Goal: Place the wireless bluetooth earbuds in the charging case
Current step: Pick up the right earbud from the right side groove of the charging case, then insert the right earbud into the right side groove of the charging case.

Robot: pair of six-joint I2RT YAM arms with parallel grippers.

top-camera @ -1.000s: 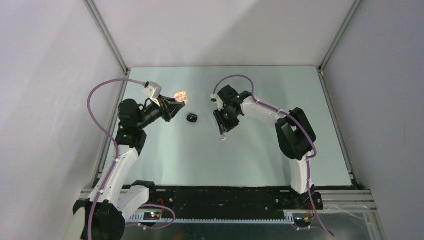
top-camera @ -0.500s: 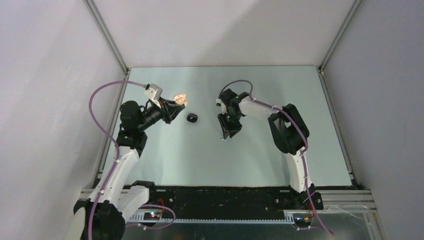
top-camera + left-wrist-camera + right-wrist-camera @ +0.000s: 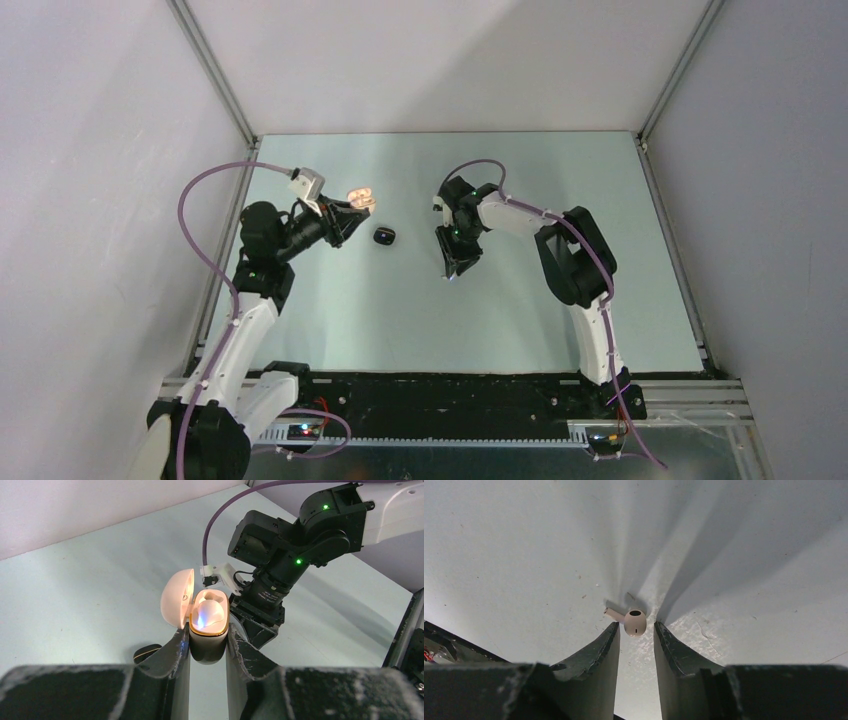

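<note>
Left arm [image 3: 245, 320]: elbow bent, forearm angled up the table and inward, wrist held off the surface.
Left gripper [image 3: 209, 636]: jaws narrow, clamped on the lower half of a charging case [image 3: 209, 622].
Right arm [image 3: 585, 270]: folded back on itself, forearm reaching inward, wrist pitched down.
Right gripper [image 3: 636, 628]: tips at the table, jaws partly apart either side of an earbud [image 3: 636, 622], seemingly not touching it.
</note>
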